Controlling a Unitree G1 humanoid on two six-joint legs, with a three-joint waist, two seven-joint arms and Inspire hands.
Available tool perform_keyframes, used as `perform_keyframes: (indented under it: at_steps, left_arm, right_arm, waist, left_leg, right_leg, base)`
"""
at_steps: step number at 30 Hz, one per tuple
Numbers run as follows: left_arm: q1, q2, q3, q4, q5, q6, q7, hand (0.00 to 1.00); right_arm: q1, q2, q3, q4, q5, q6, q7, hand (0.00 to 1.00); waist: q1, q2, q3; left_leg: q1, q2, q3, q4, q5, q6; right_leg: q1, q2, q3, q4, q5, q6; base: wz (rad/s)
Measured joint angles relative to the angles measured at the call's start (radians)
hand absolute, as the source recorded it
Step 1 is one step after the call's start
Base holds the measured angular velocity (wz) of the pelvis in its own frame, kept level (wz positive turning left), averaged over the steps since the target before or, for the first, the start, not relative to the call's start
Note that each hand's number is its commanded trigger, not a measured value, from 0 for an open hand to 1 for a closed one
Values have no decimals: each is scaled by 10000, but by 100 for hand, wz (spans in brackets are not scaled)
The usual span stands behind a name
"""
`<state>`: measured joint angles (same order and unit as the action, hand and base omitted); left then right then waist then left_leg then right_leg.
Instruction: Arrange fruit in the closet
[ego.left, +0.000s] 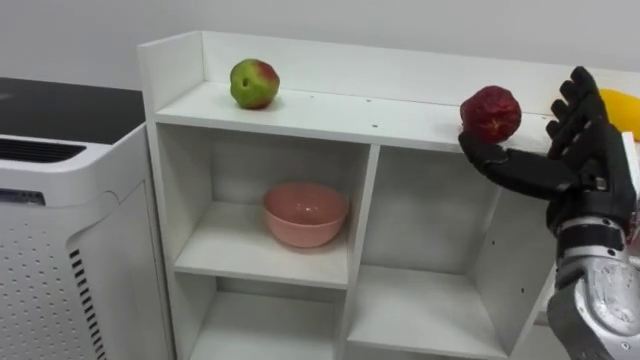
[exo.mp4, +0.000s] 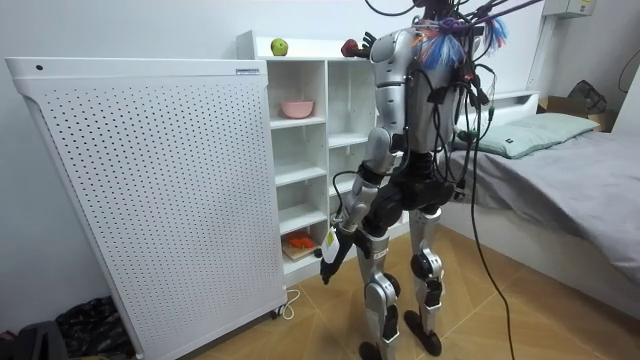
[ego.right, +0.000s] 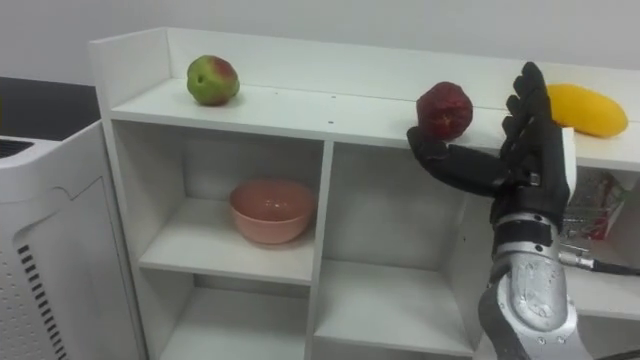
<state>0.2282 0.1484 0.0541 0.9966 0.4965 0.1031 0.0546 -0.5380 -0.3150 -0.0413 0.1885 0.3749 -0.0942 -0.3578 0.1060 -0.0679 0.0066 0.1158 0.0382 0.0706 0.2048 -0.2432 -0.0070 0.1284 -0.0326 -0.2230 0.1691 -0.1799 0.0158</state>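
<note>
A dark red fruit (ego.left: 491, 113) rests on the top board of the white closet (ego.left: 330, 115), right of its middle. My right hand (ego.left: 580, 165) is raised just right of it, open, with the fingers straight up and the thumb stretched out below the fruit's front; I cannot tell if they touch. At the left end of the top board sits a green-red apple (ego.left: 254, 83). A yellow fruit (ego.right: 588, 108) lies at the right end, partly behind my hand. My left hand (exo.mp4: 329, 262) hangs low beside my leg in the room view.
A pink bowl (ego.left: 305, 213) stands in the upper left compartment. A white perforated cabinet (ego.left: 60, 250) adjoins the closet's left side. Something orange (exo.mp4: 300, 240) lies on a low shelf. In the room view a bed (exo.mp4: 560, 150) stands behind me.
</note>
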Motion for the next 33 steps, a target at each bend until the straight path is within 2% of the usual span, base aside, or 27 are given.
perform_keyframes:
  at_steps: [5,7,10,13,17,21,25,26,27,28,29,30,31,33]
  left_arm:
    - [-57,40,3,-45,236,23,-27,0]
    - [-42,87,3,-45,235,41,-54,0]
    - [-47,122,4,-46,235,90,-57,0]
    - [-2,240,9,-47,237,231,-56,0]
    - [67,283,18,-46,233,379,-59,0]
    - [90,289,20,-44,229,442,-86,0]
    - [94,292,20,-43,229,439,-283,0]
    - [90,298,20,-44,229,438,-328,0]
    - [72,306,25,-45,229,433,-408,0]
    - [63,307,56,-45,231,415,-462,0]
    - [59,307,76,-45,232,408,-474,0]
    - [52,307,132,-45,231,397,-490,0]
    - [49,307,167,-45,230,396,-492,0]
    - [35,337,225,-45,230,392,-506,0]
  right_arm:
    - [-71,-120,-3,84,41,1,28,0]
    - [-177,-145,-6,266,33,1,99,0]
    - [-365,-185,0,550,36,25,128,0]
    - [-617,-434,5,1086,46,222,343,0]
    - [-720,-478,4,1318,15,312,442,0]
    - [-890,-546,6,1631,-13,321,669,0]
    - [-896,-625,29,1633,-256,330,931,0]
    - [-896,-670,64,1634,-319,333,993,5]
    - [-896,-750,98,1634,-353,338,1061,29]
    - [-896,-794,98,1634,-457,338,1167,48]
    - [-896,-808,98,1633,-521,338,1213,76]
    - [-896,-821,98,1631,-630,338,1272,90]
    - [-896,-823,98,1632,-677,338,1296,100]
    - [-896,-826,99,1632,-760,369,1357,100]
  waist:
    - [43,-15,-1]
    - [24,-39,-15]
    - [26,-84,-21]
    - [78,-161,-49]
    - [80,-226,-87]
    - [74,-280,-50]
    - [59,-325,-58]
    - [36,-344,-71]
    - [1,-352,-76]
    - [-8,-366,-87]
    - [-10,-363,-85]
    - [-13,-359,-83]
    - [-15,-357,-83]
    - [-17,-354,-81]
  left_leg:
    - [-8,0,4,-10,0,0]
    - [-8,1,11,-9,2,-1]
    - [-14,0,-3,-4,9,0]
    - [0,10,-26,0,16,-8]
    - [-4,11,-52,7,19,-10]
    - [-18,12,-64,-3,21,-13]
    - [-50,15,-94,-28,19,-14]
    - [-79,14,-152,-21,19,-14]
    - [-116,12,-167,-11,19,-15]
    - [-138,13,-172,6,19,-15]
    - [-143,14,-173,12,20,-15]
    - [-145,14,-174,22,22,-18]
    - [-145,14,-174,22,22,-18]
    - [-160,14,-176,16,22,-18]
  right_leg:
    - [-10,-3,-46,0,0,0]
    - [-5,-23,-281,4,0,0]
    - [-5,-32,-346,6,0,0]
    - [27,-39,-536,-1,5,-9]
    - [33,-39,-537,-6,11,-18]
    - [35,-37,-551,-4,12,-20]
    - [30,-33,-592,-4,12,-20]
    - [20,-33,-625,-6,12,-20]
    - [10,-35,-677,-5,12,-20]
    - [-2,-36,-698,-5,12,-20]
    - [-7,-36,-701,-6,12,-20]
    - [-10,-35,-702,-6,12,-20]
    - [-10,-36,-702,-6,12,-20]
    - [-13,-37,-701,-5,12,-20]
  base:
    - [0]
    - [0]
    - [0]
    - [1]
    - [0]
    - [0]
    - [4]
    - [9]
    - [9]
    - [6]
    - [0]
    - [0]
    - [0]
    - [0]
